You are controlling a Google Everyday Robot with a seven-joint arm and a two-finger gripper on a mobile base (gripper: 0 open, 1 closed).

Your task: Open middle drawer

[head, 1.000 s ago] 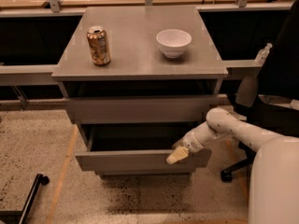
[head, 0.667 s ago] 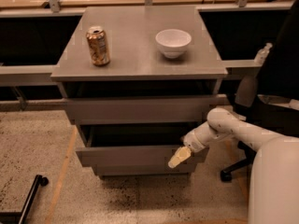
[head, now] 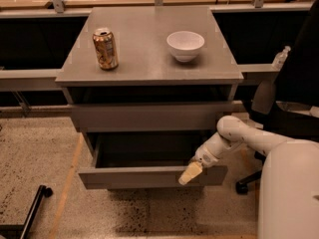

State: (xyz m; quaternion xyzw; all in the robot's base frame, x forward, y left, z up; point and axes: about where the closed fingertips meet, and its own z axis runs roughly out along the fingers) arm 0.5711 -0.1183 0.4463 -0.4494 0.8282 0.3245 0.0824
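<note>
The middle drawer [head: 129, 177] of a grey cabinet [head: 144, 66] stands pulled out, and its dark grey inside [head: 144, 151] shows. My gripper [head: 190, 173] sits at the top edge of the drawer's front panel, right of its middle, on the end of my white arm [head: 249, 139] that comes in from the right. The top drawer front [head: 149, 117] above is shut. The bottom drawer is hidden under the open one.
A drink can [head: 105, 49] and a white bowl [head: 185, 45] stand on the cabinet top. A black office chair [head: 294, 98] is right of the cabinet, with a bottle [head: 280, 58] behind it. A black bar [head: 30, 208] lies on the speckled floor at lower left.
The middle drawer has slid further out toward the camera, and my gripper has moved forward with its front panel.
</note>
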